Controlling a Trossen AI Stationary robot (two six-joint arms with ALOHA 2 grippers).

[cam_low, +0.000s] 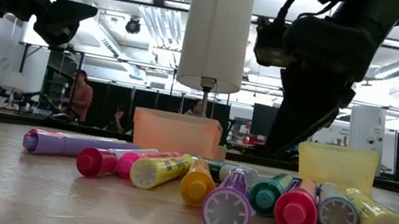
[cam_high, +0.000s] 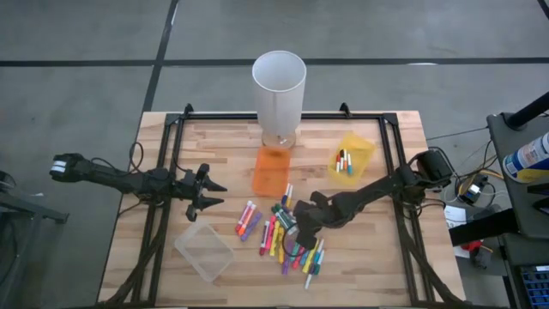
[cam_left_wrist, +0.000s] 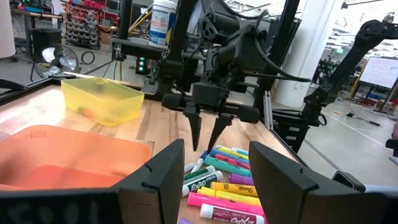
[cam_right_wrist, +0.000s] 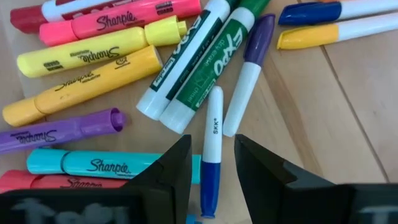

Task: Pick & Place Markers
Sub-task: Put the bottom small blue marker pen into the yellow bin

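Observation:
A heap of coloured markers [cam_high: 283, 236] lies flat on the wooden table, in front of the centre. My right gripper [cam_right_wrist: 212, 146] hangs open just above the heap, pointing steeply down. Its fingers stand on either side of a thin white marker with a blue cap [cam_right_wrist: 212, 124], without touching it. In the left wrist view the fingertips [cam_left_wrist: 198, 140] end a little above the pens. My left gripper [cam_high: 219, 196] waits open and level at the table's left, facing the heap, with nothing between its fingers.
A yellow bin [cam_high: 352, 157] holding a few markers stands at the back right. An orange bin [cam_high: 272, 169] sits just behind the heap, a tall white cylinder [cam_high: 279, 86] beyond it. A clear bin [cam_high: 204, 251] lies at the front left. A black frame [cam_high: 171, 129] borders the table.

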